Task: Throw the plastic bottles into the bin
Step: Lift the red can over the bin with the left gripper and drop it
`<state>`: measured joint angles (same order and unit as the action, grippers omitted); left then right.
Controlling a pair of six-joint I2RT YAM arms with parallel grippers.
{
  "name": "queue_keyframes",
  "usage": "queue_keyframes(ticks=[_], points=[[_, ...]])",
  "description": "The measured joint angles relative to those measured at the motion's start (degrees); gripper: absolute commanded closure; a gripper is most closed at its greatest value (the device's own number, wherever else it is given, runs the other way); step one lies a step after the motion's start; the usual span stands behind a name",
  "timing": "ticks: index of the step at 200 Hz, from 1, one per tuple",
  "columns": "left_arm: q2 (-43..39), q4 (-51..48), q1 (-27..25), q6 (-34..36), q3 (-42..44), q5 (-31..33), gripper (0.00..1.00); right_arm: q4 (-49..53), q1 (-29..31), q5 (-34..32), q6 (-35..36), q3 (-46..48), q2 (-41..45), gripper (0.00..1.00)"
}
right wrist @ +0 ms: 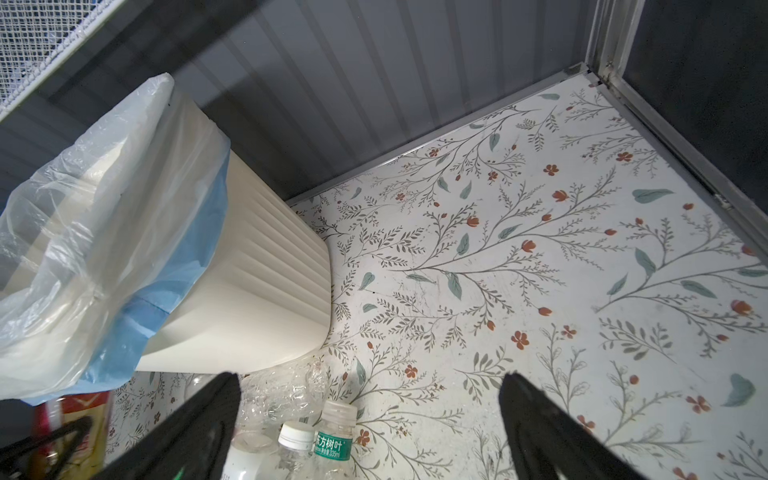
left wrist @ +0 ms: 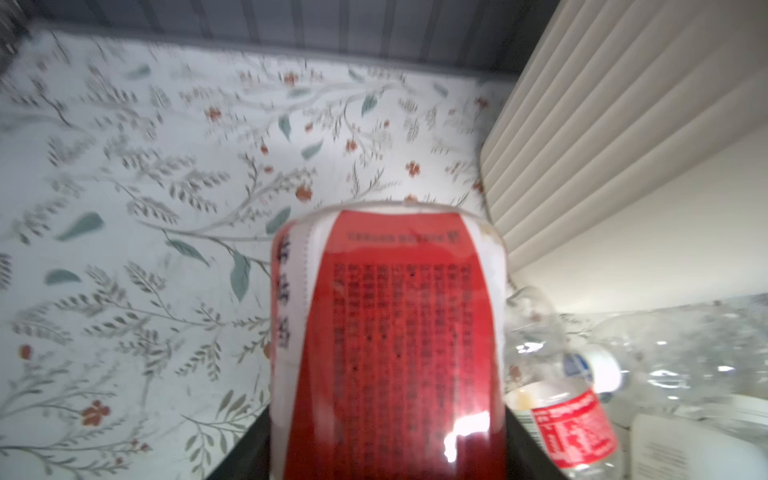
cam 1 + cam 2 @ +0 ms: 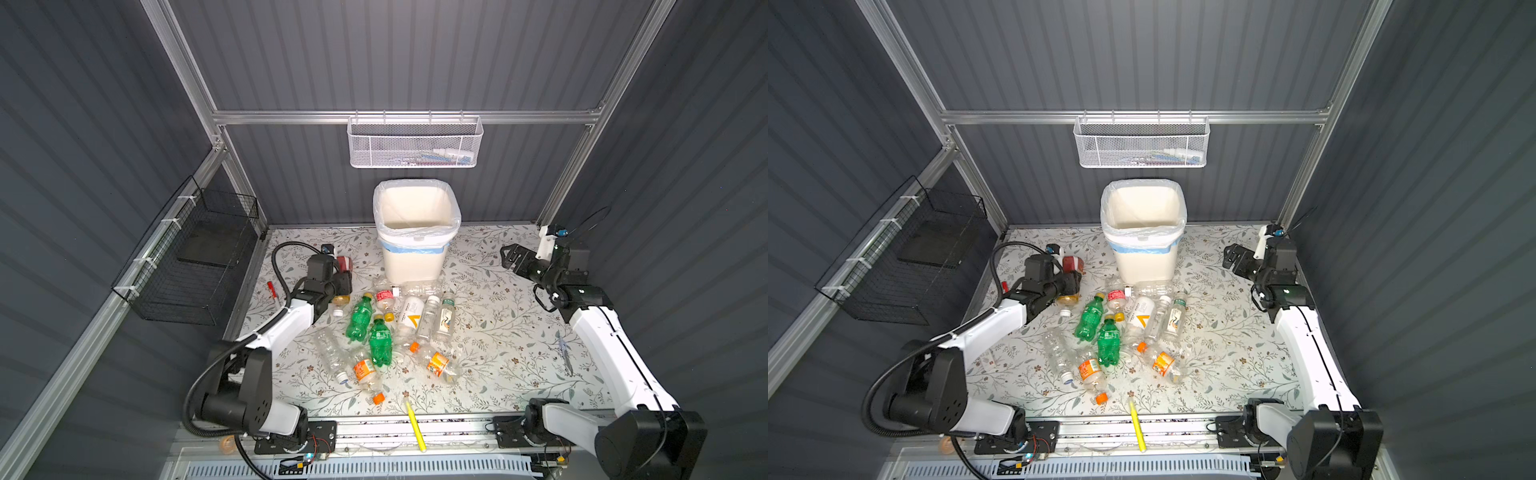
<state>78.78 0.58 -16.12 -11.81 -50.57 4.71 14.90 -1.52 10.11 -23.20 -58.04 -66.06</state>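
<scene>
Left jaws snug around red-labelled bottle (image 2: 386, 340)

Flower-patterned tabletop (image 3: 519, 332): cream bin (image 3: 411, 262) standing at the back, heap of bottles (image 3: 380, 340) lying mid-table just before it, yellow pen (image 3: 415, 424) across the front edge.

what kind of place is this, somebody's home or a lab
Probably a robot test cell, not a home: robot arms mounted on a front rail, ribbed dark walls in an aluminium frame, and plastic bottles staged by a bin on a floral tabletop.
</scene>
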Motion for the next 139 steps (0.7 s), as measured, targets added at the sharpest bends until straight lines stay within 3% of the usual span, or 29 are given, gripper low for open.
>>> queue_keyframes(ticks=[29,50,61,79,102,113,126,139], points=[[-9.7,3.4,0.0,1.8,-2.1,1.0,0.41,-0.3,0.0,0.1,-0.2,0.1,0.0,0.01],[-6.8,3.9,0.0,2.4,-14.4,-2.3,0.41,-0.6,0.0,0.3,-0.8,0.5,0.3,0.01],[-0.5,3.1,-0.2,1.9,-27.2,-6.3,0.35,-1.2,0.0,0.8,-1.4,0.9,0.5,0.01],[12.9,1.8,-1.8,1.0,-51.8,-12.2,0.01,-2.3,0.0,2.0,-2.6,1.5,0.5,0.01],[33.0,-6.2,-5.4,0.2,-86.9,-16.4,0.0,-3.4,0.0,4.0,-4.8,2.6,0.5,0.01],[40.0,-10.1,-6.5,-0.3,-98.2,-16.7,0.0,-3.6,0.1,5.0,-5.3,3.1,0.6,0.01],[42.4,-13.7,-7.1,-0.6,-100.9,-16.2,0.0,-3.5,0.1,5.7,-5.7,4.1,1.4,0.01],[39.5,-14.1,-6.3,-1.1,-93.1,-15.5,0.0,-2.8,0.2,6.3,-5.7,5.2,2.9,0.01]])
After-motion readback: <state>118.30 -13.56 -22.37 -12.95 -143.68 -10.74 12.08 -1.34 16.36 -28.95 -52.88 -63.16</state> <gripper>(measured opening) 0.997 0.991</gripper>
